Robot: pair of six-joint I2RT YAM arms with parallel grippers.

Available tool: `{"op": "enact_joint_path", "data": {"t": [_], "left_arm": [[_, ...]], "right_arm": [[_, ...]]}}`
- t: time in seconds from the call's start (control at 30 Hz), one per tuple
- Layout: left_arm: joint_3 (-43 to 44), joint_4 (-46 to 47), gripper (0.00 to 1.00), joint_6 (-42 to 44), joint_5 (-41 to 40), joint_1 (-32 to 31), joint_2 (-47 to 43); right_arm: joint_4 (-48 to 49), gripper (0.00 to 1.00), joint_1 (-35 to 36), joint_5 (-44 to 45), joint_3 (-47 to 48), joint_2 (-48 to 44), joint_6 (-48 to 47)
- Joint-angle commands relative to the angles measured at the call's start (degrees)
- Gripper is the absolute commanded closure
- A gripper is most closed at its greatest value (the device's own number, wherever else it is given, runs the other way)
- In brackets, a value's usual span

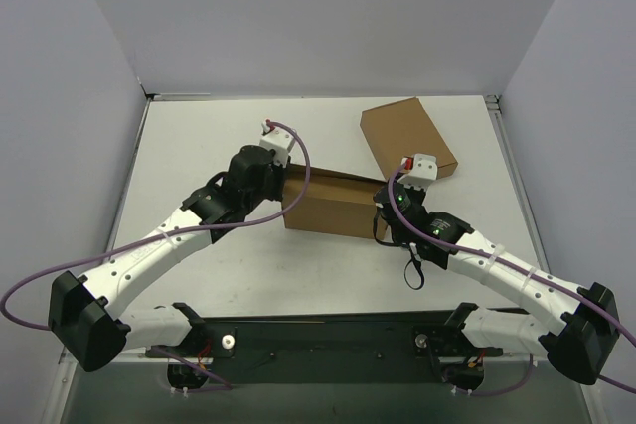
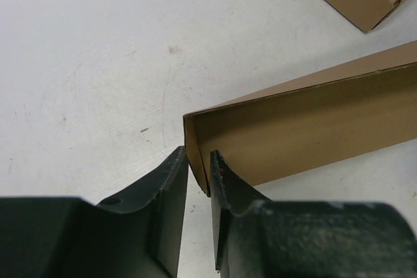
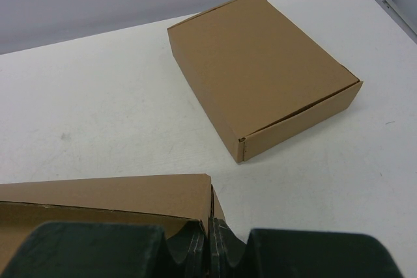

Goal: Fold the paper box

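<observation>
Going by the overhead view, I'd say this is about halfway. The white table [image 1: 199, 146] has the paper box [image 1: 328, 208] sitting mid-table between the two arms. It already stands up as a long, low shape with walls raised, not a flat sheet. It isn't closed though – a dark open strip runs along its far edge, so tucking the ends and shutting the lid look like what's left. Behind it to the right, close by, lies a finished brown carton [image 1: 405, 134], which is probably what it should end up looking like.

Each wrist camera fills in something the overhead view can't. The right gripper [image 3: 210, 229] is clenched on the box's right end, with the cardboard edge pinched between its fingers. The left gripper [image 2: 199, 164] straddles the short end wall at the left corner, one finger outside and one inside – I can't tell whether it's actually squeezing or just sitting around it. That view also shows the bare inside of the long wall.
</observation>
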Motion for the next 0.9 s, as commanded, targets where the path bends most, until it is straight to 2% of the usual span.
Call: {"op": "enact_joint_path", "data": {"t": [0.0, 0.03, 0.23, 0.63, 0.87], "left_arm": [[1.94, 0.22, 0.75, -0.04, -0.49, -0.05, -0.12], [1.59, 0.31, 0.81, -0.22, -0.41, -0.05, -0.21], [-2.27, 2.07, 0.98, -1.71, 0.03, -0.05, -1.0], [-8.52, 5.93, 1.0, -8.13, 1.62, -0.23, -3.99], [-12.3, 6.64, 1.0, -8.4, 0.04, -0.32, -4.78]], "right_arm": [[-16.45, 1.0, 0.59, -9.53, -5.57, 4.22, 0.23], [-16.45, 1.0, 0.59, -9.44, -5.65, 4.22, 0.32], [-16.45, 1.0, 0.59, -9.53, -5.74, 4.13, 0.32], [-16.45, 1.0, 0.59, -9.79, -5.83, 4.13, 0.5], [-16.54, 1.0, 0.77, -9.71, -6.09, 3.6, 0.5]]}}
